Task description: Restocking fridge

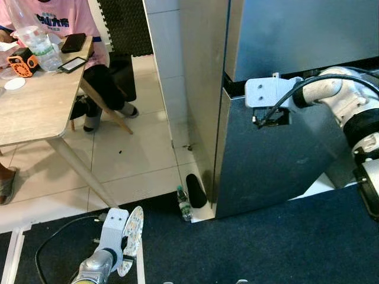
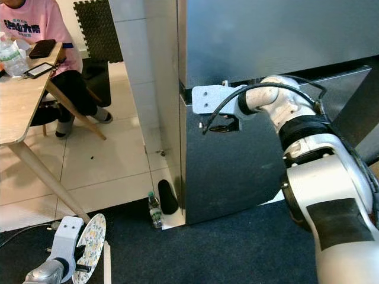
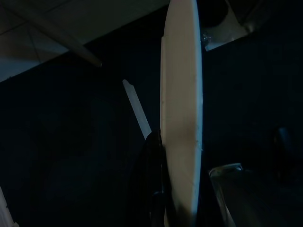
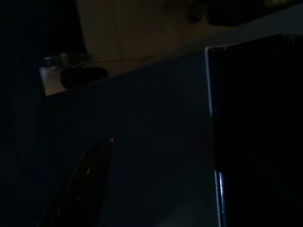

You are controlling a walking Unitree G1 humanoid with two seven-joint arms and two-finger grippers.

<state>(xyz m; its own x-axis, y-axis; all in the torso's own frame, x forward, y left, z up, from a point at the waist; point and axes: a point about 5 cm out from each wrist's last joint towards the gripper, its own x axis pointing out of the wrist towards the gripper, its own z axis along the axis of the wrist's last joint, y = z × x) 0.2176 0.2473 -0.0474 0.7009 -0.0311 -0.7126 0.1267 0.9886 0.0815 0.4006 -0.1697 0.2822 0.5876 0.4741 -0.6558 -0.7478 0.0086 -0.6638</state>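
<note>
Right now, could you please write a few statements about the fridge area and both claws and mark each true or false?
1. The left claw holds a patterned plate on edge. True.
2. The right claw is at the fridge's lower door. True.
3. A small bottle lies on the wooden table. False: it stands on the floor by the fridge corner.
4. The seated person wears a green shirt. False: pink.

Before us stands the tall grey steel fridge [image 1: 284, 35]; a small clear plastic bottle [image 1: 184, 204] stands on the floor at its lower left corner. Far left, a seated person [image 1: 89, 47] is behind a pale wooden table [image 1: 35, 106].
</note>
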